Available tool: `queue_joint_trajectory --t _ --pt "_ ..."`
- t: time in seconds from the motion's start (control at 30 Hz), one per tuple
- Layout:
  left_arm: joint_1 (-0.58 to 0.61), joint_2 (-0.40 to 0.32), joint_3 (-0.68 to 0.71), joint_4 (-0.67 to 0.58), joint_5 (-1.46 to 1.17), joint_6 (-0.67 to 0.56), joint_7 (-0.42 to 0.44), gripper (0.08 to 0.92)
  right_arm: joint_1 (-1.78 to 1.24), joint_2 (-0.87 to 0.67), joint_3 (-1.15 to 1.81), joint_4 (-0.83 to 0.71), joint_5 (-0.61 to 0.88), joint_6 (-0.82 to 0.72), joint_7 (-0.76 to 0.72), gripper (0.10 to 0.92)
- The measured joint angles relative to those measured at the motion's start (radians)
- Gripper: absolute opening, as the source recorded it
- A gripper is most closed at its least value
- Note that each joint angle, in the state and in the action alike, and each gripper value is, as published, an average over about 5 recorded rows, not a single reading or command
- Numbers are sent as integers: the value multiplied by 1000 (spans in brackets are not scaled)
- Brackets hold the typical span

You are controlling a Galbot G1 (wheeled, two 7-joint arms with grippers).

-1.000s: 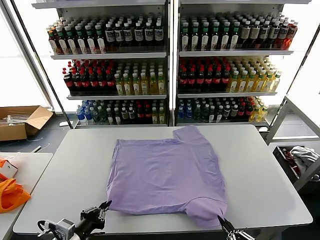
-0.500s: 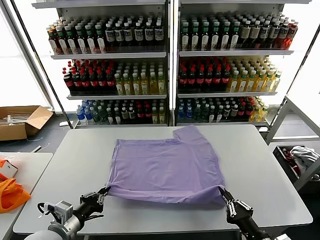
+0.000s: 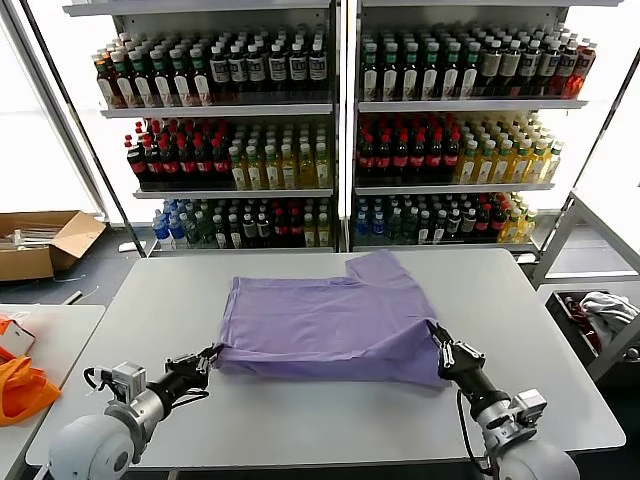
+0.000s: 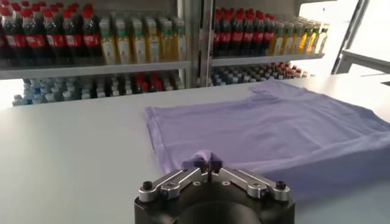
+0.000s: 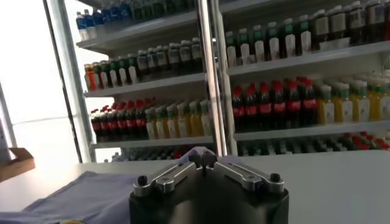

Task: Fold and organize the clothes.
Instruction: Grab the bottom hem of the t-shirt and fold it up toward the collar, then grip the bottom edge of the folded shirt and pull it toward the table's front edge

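Note:
The lavender T-shirt (image 3: pixel 325 325) lies on the grey table (image 3: pixel 180 300), its near hem lifted off the surface and carried toward the far side. My left gripper (image 3: pixel 210 355) is shut on the shirt's near left corner. My right gripper (image 3: pixel 437 345) is shut on the near right corner. In the left wrist view the gripper (image 4: pixel 208 163) pinches a fold of the purple shirt (image 4: pixel 274 131). In the right wrist view the gripper (image 5: pixel 202 159) pinches purple shirt fabric (image 5: pixel 85 195) too. One sleeve (image 3: pixel 385 268) sticks out at the far right.
Shelves of drink bottles (image 3: pixel 340 130) stand behind the table. An orange bag (image 3: pixel 22 390) lies on a side table at the left. A cardboard box (image 3: pixel 40 240) sits on the floor. A bin with white-and-grey cloth (image 3: pixel 605 315) is at the right.
Both grippers have closed on the shirt's near corners, lifted them and moved forward over the table, folding the near hem toward the far side.

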Motion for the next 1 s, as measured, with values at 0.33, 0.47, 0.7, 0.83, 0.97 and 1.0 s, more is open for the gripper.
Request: queue_joint_trajectory --t 0.33,0.47,0.7,0.83,0.97,1.0 --pt "-145 -19 75 159 -5 1 -9 289 230 -4 -148 -177 -18 -69 28 333" --pt "-163 -19 78 185 2 -1 -16 410 266 -12 -170 -199 -29 -100 46 445" --pt "-132 -19 56 168 21 -9 -22 609 224 -27 -144 -158 -59 -173 99 636" --pt "-89 -32 49 138 41 -12 -27 722 150 -23 -93 -110 -76 -209 127 748" --pt "-58 -52 50 120 64 -16 -30 802 67 -13 -44 -78 -88 -237 146 811" --pt "-54 -57 51 118 69 -16 -30 810 49 -10 -35 -72 -89 -243 150 808"
